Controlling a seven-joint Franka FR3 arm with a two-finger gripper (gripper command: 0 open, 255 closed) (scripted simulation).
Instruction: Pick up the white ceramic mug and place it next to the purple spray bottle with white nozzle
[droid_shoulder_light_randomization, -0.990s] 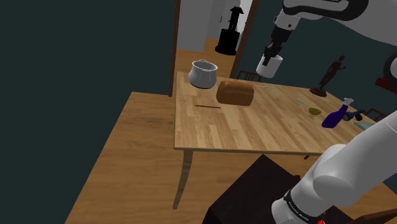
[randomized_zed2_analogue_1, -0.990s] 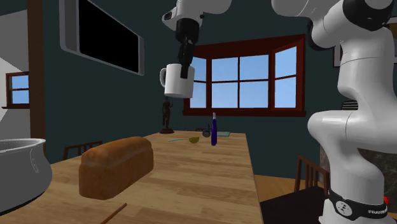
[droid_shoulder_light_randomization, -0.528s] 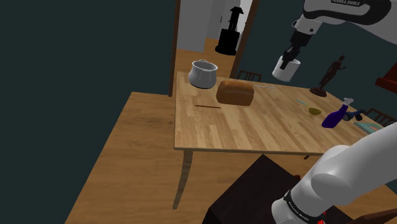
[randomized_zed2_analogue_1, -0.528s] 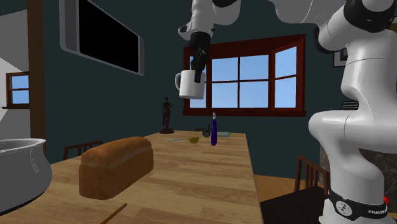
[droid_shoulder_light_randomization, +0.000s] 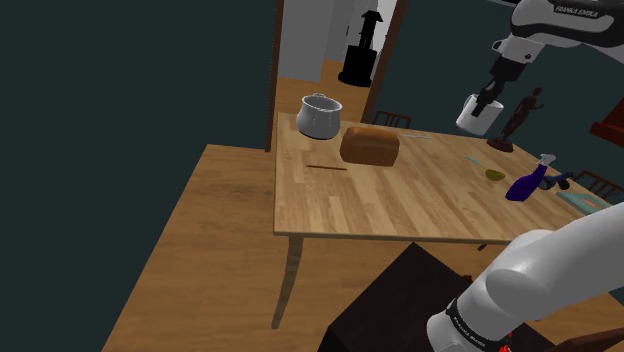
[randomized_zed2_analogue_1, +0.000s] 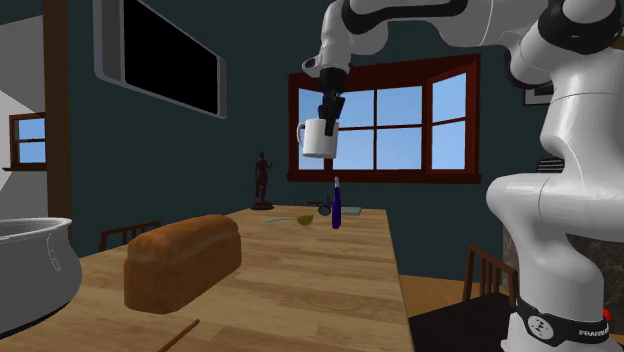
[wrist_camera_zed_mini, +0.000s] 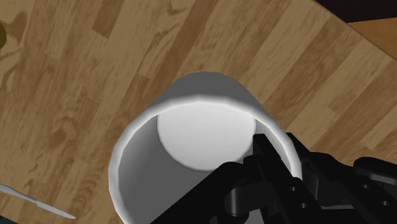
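- the white mug (randomized_zed2_analogue_1: 318, 139) is up in the air, well above the wooden table (droid_shoulder_light_randomization: 400, 205), hanging roughly upright with its opening facing up
- the gripper (randomized_zed2_analogue_1: 328, 118) is clamped on the mug's wall at the rim. in the wrist view it looks like one finger sits inside the cup and the other outside, so it's a pinch on the rim, not a wrap around the body
- the purple spray bottle (droid_shoulder_light_randomization: 527, 182) stands on the table toward the shoulder view's right. the mug is higher up and a bit to its left in that view, close in the picture to a dark statuette (droid_shoulder_light_randomization: 525, 112)
- a bread loaf (droid_shoulder_light_randomization: 370, 146) and a grey pot (droid_shoulder_light_randomization: 319, 116) sit at the other end, well apart from all this
- handling guess: it's stiff and hard, fairly light when empty, and probably smooth enough to slip. a rim pinch is off-centre, so it could pivot if jerked
- it looks brittle too, so i'd lower it gently onto bare wood just beside the bottle, without nudging the bottle over
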